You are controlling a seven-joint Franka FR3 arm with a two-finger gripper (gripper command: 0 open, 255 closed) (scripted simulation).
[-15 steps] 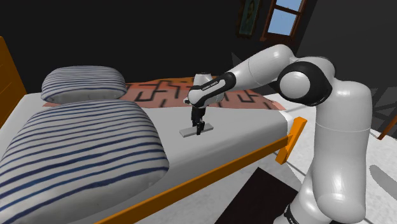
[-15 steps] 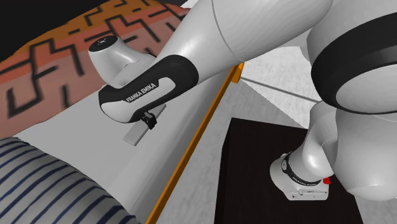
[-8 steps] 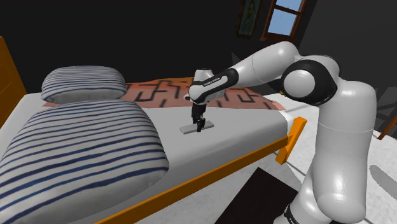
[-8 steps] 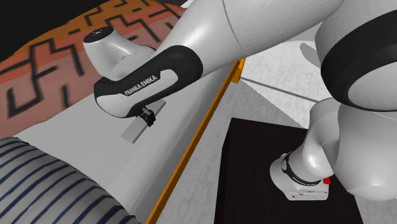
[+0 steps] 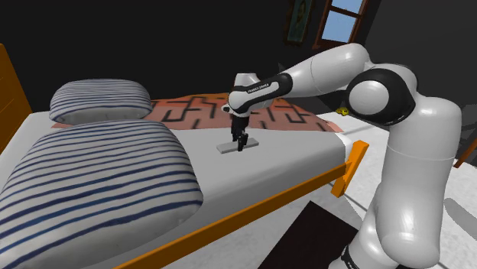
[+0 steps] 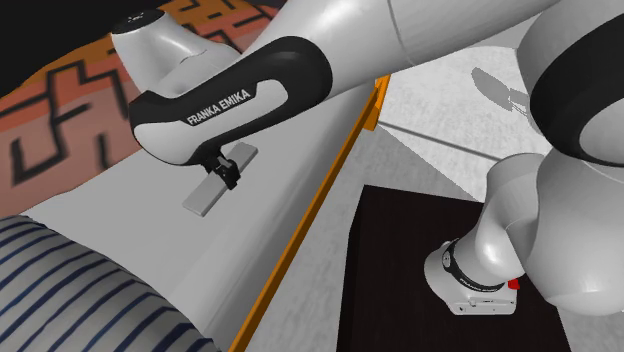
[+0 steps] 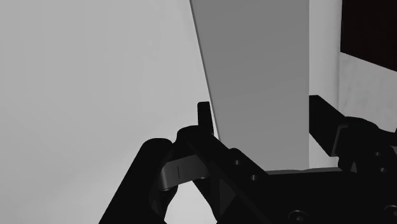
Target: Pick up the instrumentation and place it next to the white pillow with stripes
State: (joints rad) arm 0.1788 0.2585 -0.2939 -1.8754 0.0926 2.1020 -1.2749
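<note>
The instrumentation (image 5: 226,148) is a flat grey slab, held just above the pale sheet of the bed (image 5: 290,157). My gripper (image 5: 241,145) points down and is shut on the slab's middle. In the second exterior view the slab (image 6: 203,194) sticks out both sides of the gripper (image 6: 228,177). The wrist view shows the slab (image 7: 261,70) clasped between the two black fingers of the gripper (image 7: 262,113). A large white pillow with dark stripes (image 5: 92,183) lies to the shoulder view's left of the slab. A smaller striped pillow (image 5: 99,99) lies farther back.
An orange and dark patterned blanket (image 5: 191,111) covers the bed behind the gripper. The orange bed frame (image 5: 252,210) runs along the near edge. A dark mat (image 6: 420,260) lies on the floor under the arm's base (image 6: 470,280). A window (image 5: 340,19) is in the back wall.
The gripper has risen a little and drifted toward the patterned blanket, carrying the grey slab with it. The arm's elbow has lifted.
</note>
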